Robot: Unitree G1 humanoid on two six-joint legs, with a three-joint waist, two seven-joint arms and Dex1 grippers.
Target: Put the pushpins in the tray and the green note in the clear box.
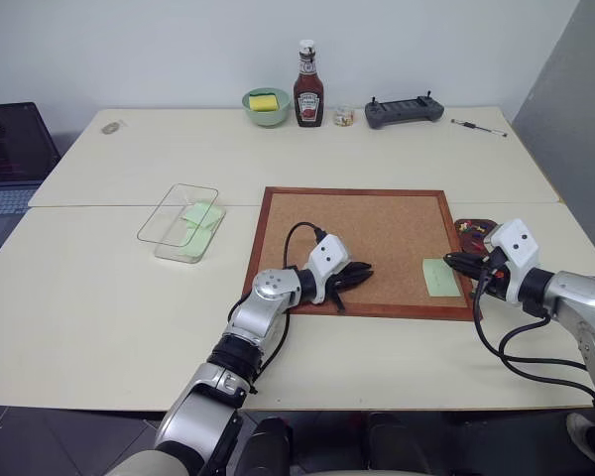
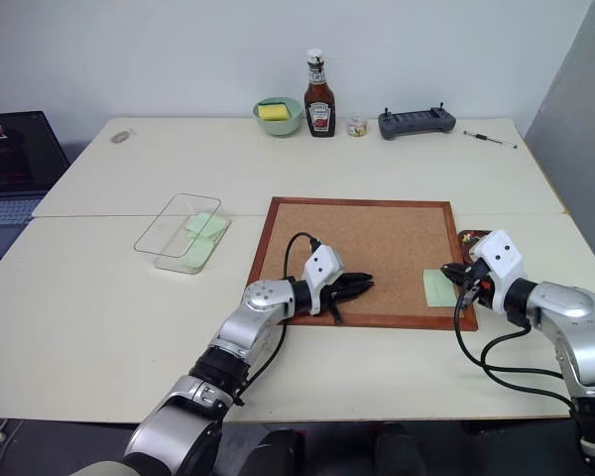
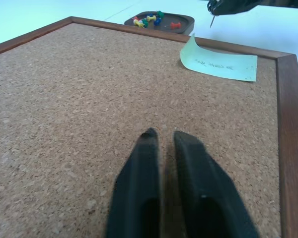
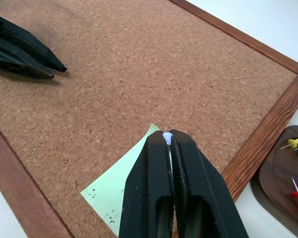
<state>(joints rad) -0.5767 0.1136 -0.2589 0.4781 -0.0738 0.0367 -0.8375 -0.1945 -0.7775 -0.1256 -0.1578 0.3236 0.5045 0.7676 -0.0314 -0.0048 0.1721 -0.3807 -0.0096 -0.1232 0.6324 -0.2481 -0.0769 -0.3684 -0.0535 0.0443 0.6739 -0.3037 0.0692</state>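
From the head views, the left tool [image 1: 360, 274] rests low over the corkboard [image 1: 377, 223], its fingers close together with a narrow gap and nothing between them. The right tool [image 1: 452, 261] hangs just above the green note [image 1: 439, 277], which lies at the board's right edge; the tray [image 1: 473, 230] sits on the surface just beyond the frame, and the clear box [image 1: 178, 223] lies well to the left. In the left wrist view, multicoloured pins lie in the tray. In the right wrist view, the right tool's fingers are pinched on a pale pushpin [image 4: 166, 137] above the note.
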